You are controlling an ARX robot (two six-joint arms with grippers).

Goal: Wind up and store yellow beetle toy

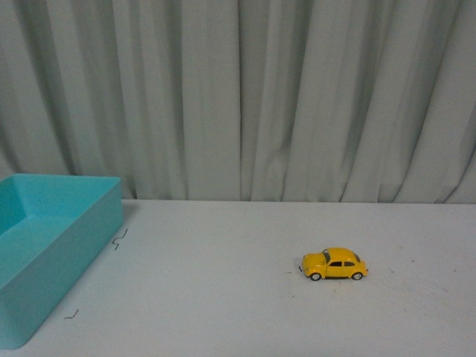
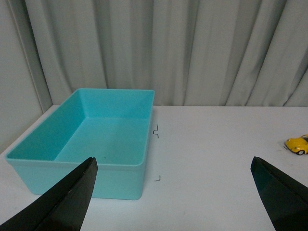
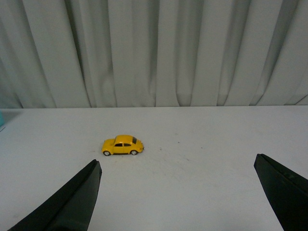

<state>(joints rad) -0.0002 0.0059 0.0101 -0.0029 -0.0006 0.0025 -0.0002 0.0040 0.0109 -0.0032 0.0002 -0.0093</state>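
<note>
The beetle (image 1: 334, 265) stands on the bench (image 1: 223, 297) right of centre, well apart from the bin (image 1: 52, 238) at the left, its long axis running left-right. My right jaws, wide and empty, are nearer, the beetle ahead of them; my left jaws gape empty too.

You see only the ends of your left gripper (image 2: 173, 161), its fingers (image 2: 62, 204) cut by the edge. Beyond one finger the yellow beetle toy (image 2: 298, 144) sits partly out of frame. On your right gripper (image 3: 178, 159), same clipped fingers (image 3: 67, 204). The turquoise bin (image 1: 82, 245) runs off the front view.
</note>
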